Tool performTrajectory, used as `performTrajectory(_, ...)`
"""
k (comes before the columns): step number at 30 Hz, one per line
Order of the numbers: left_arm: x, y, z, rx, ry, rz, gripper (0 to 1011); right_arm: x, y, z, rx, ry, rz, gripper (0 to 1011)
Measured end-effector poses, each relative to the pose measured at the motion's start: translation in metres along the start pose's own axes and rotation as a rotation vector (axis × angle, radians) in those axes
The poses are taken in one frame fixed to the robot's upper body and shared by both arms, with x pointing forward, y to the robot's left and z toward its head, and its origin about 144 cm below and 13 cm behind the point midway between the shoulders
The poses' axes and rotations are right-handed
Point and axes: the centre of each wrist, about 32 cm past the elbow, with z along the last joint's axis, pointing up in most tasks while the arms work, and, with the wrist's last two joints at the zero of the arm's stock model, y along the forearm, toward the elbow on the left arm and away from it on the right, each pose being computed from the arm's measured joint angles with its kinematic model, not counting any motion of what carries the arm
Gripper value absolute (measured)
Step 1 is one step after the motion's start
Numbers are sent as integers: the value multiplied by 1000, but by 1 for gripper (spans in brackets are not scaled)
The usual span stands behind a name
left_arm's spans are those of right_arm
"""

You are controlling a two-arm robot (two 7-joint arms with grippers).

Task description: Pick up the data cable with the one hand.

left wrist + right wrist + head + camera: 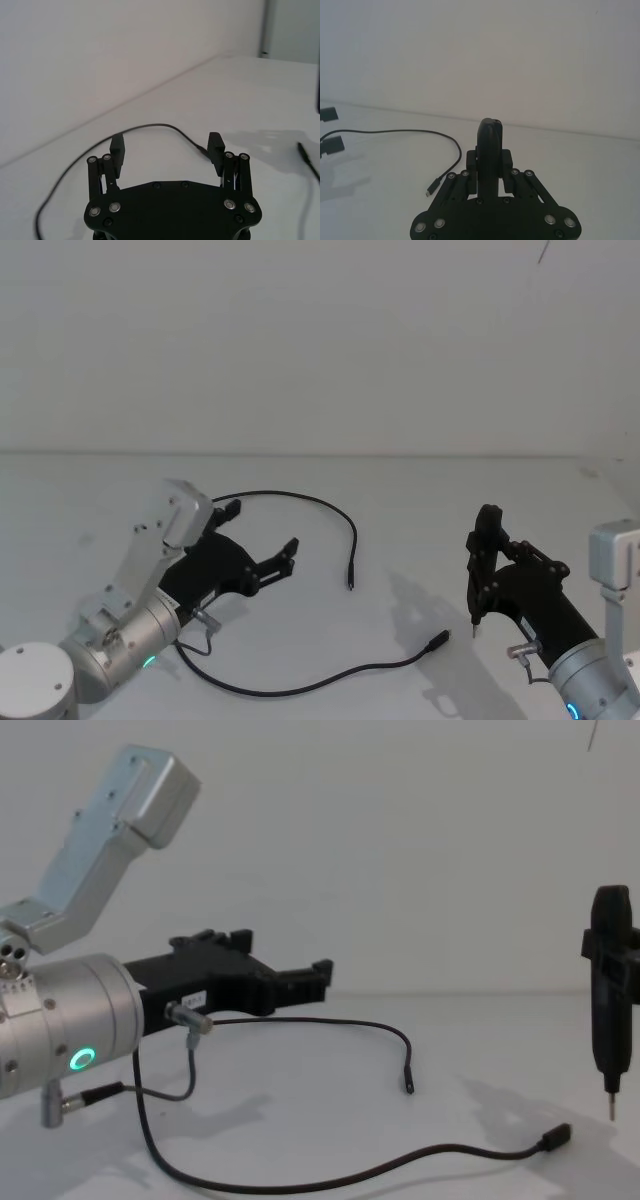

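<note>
Left hand (261,527), spread open and empty, well above the surface (420,500), with the data cable (300,496) lying in a slack arc crosswise beyond its fingertips, far nearer it than the right hand (485,545), closed on a pen-shaped tool (478,585).

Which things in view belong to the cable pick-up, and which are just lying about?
Part of the job:
- data cable, lying loose on the table
- left gripper, open, still well above the table

Not part of it:
- right gripper, off to the right
- pen-shaped tool clamped in it, tip down
</note>
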Motion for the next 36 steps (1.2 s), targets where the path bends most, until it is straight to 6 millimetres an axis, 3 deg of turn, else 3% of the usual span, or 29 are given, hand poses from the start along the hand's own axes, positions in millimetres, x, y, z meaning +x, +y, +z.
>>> performTrajectory(18,15,-15,5,112,73,-286,1000,0,0,0,0,0,0,279)
performTrajectory(36,34,-35,17,353,116,-621,1000,0,0,0,0,0,0,279)
